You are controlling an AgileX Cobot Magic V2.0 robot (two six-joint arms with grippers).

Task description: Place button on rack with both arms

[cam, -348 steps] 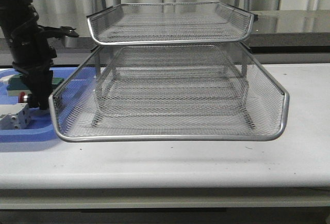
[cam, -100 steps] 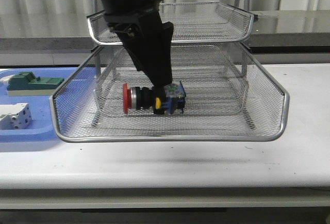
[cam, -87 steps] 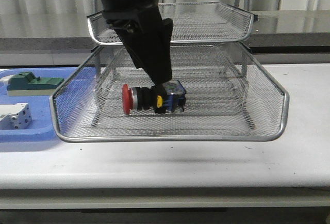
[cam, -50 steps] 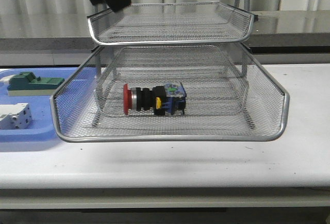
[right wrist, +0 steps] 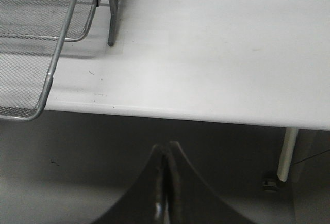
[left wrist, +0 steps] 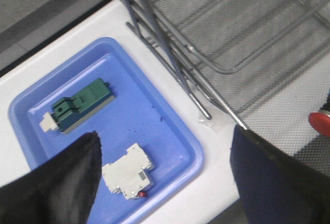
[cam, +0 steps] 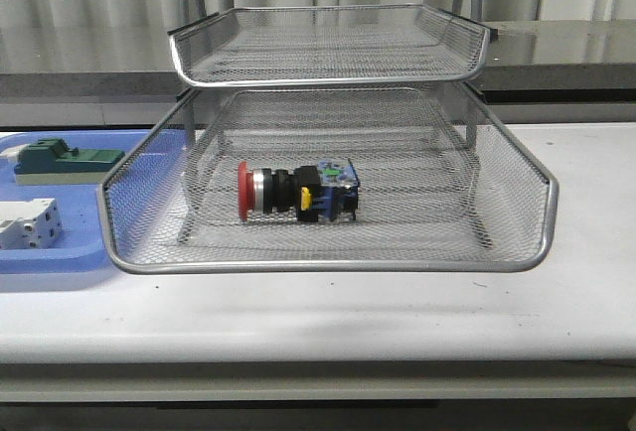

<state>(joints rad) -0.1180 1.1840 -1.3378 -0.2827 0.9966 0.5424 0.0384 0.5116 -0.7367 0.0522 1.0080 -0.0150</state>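
Note:
The button (cam: 296, 191) lies on its side in the lower tier of the silver wire-mesh rack (cam: 328, 252), red head pointing left. Its red head also shows at the edge of the left wrist view (left wrist: 320, 123). No arm shows in the front view. My left gripper (left wrist: 165, 175) is open and empty, high above the blue tray (left wrist: 170, 126) beside the rack (left wrist: 221, 43). My right gripper (right wrist: 166, 154) is shut and empty, above and in front of the table's edge (right wrist: 206, 113), apart from the rack's corner (right wrist: 46, 79).
The blue plastic tray (cam: 60, 262) stands left of the rack and holds a green block (cam: 62, 161) and a white block (cam: 28, 224). Both blocks show in the left wrist view, green (left wrist: 80, 104) and white (left wrist: 128, 171). A table leg (right wrist: 286, 154) shows in the right wrist view.
The left arm let go of the button in the lower tier, rose up and left, and left the front view. The button stays lying where it was set.

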